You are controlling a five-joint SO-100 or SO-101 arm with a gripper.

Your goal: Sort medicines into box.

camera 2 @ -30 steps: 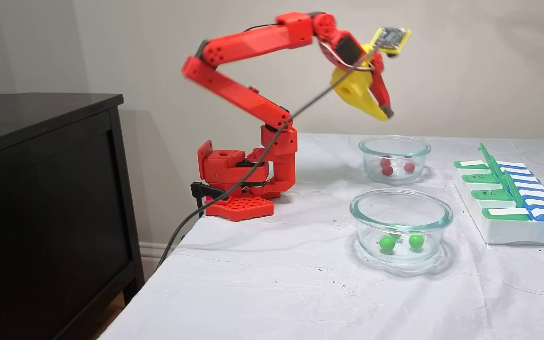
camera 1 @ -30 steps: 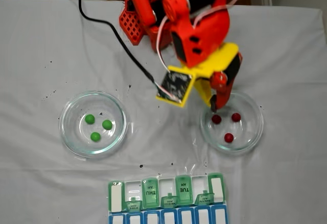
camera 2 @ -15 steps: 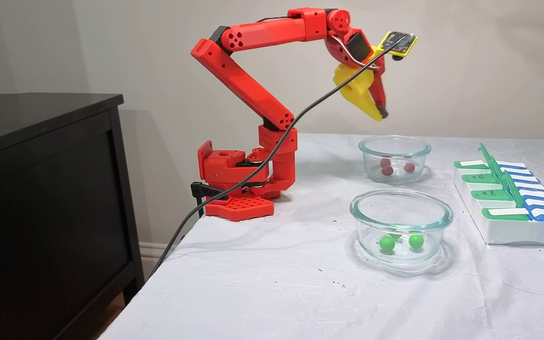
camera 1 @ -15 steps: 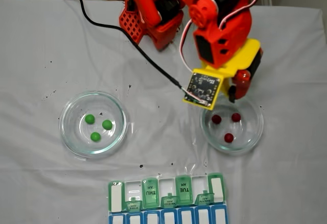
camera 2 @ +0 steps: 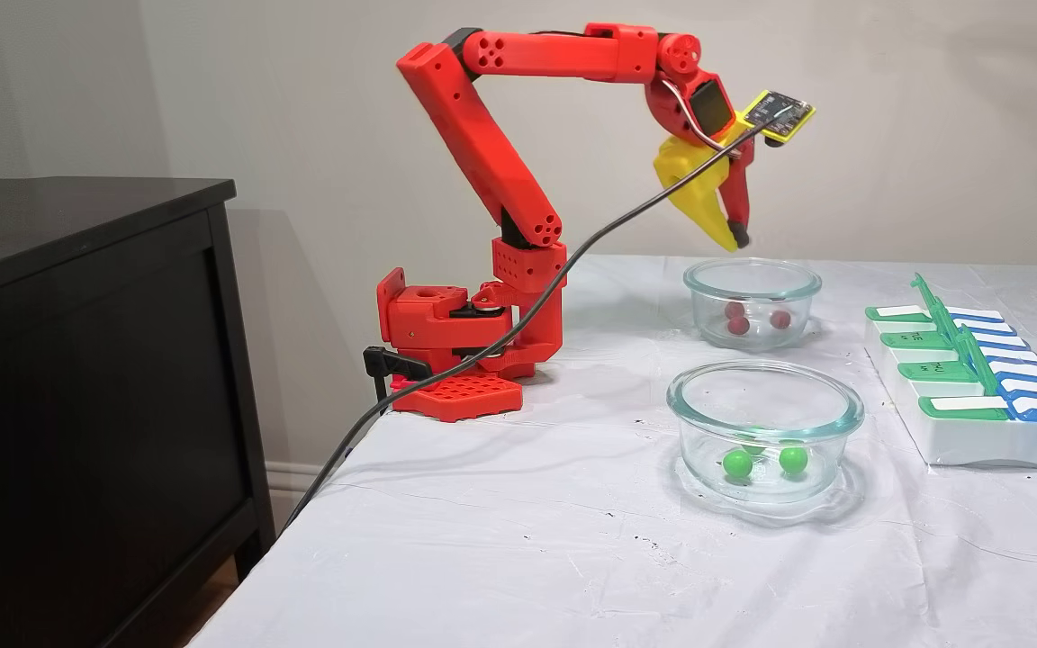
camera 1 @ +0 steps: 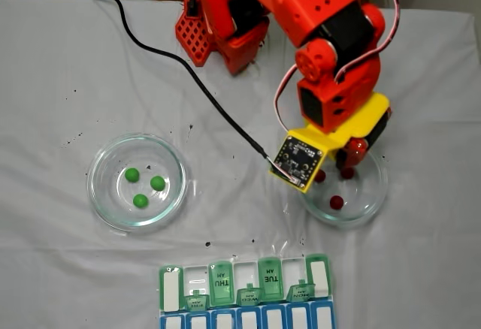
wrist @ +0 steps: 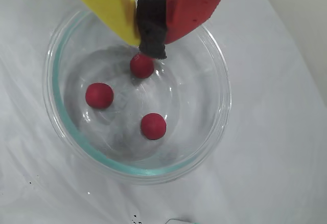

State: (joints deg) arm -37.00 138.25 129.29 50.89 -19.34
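In a fixed view from above, my end effector (camera 1: 347, 162) hangs over the round clear glass dish (camera 1: 376, 194) of dark red balls (camera 1: 336, 202); the flat green-lidded pill organiser (camera 1: 244, 293) lies at the desk's near edge. In the wrist view, my fingers are pressed together, empty. The side fixed view shows three bright green balls (camera 2: 737, 463) in the nearer dish.

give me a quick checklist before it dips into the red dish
1. Gripper above the dish rim, not touching glass: ok.
2. Tips over the dish in the wrist view: ok.
3. Jaws open enough to take a ball: not ok, they look shut with only the black pad between.
4. Three red balls loose in the dish, nearest just below the tips: ok.
5. Gripper empty: ok.
6. Box has an open green-row slot: ok, some lids stand up.
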